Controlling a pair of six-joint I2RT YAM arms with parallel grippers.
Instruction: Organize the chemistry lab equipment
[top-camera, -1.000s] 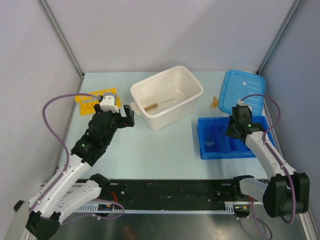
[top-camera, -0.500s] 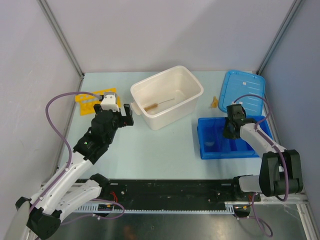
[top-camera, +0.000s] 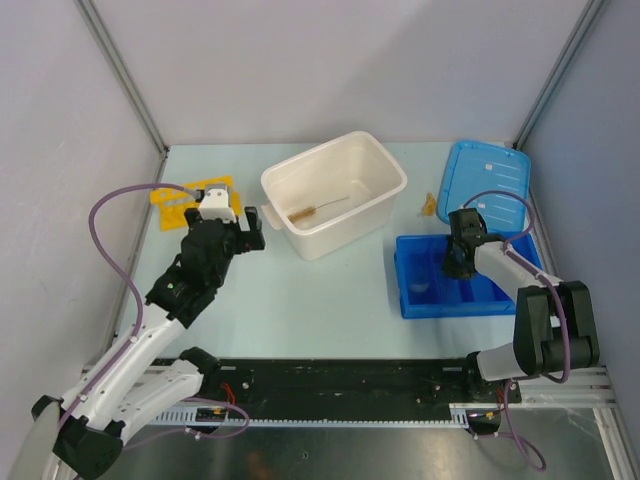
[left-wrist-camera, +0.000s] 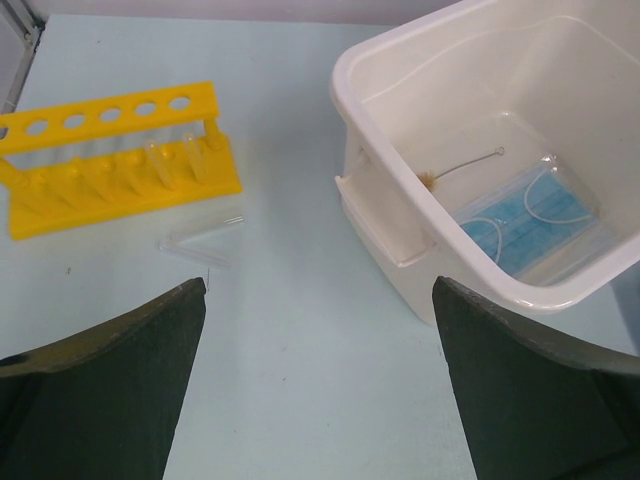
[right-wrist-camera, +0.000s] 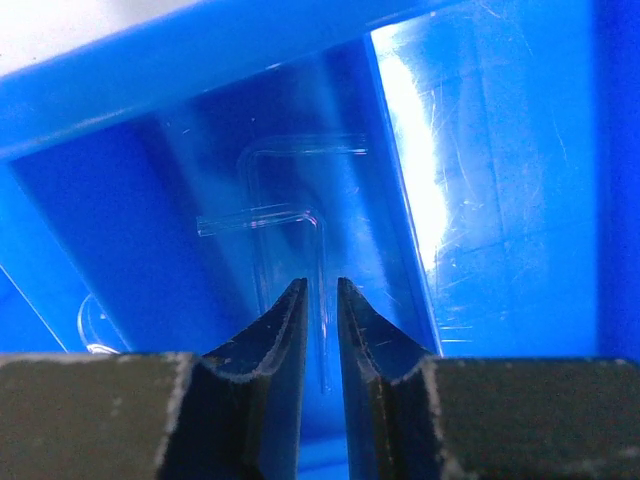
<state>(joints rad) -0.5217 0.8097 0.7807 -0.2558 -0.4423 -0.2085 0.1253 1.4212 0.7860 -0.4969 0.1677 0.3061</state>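
Bench (top-camera: 320, 300): smooth, matt, pale blue-green sheet.

White tub (left-wrist-camera: 390, 225): off-white plastic, smooth, slight sheen on the rim, walls a little translucent.

Inside the tub: wire brush (left-wrist-camera: 462, 168), thin bare metal wire with tan fuzzy bristles; face mask (left-wrist-camera: 530, 215), blue pleated cloth-like sheet, matt, with white cord loops.

Left of the tub: tube rack (left-wrist-camera: 60, 205), yellow plastic, smooth, low gloss. Clear tubes (left-wrist-camera: 200, 235), transparent and glossy; glass or plastic, cannot tell.

Right of the tub: divided tray (right-wrist-camera: 500, 200), blue plastic, very glossy, fine scratches, strong glare. Bent tube (right-wrist-camera: 300, 215) in it, clear, glassy. Lid (top-camera: 485, 180), lighter blue plastic.

Left fingers (left-wrist-camera: 100, 370) and right fingers (right-wrist-camera: 275, 340): dark, matt, faintly grainy plastic.
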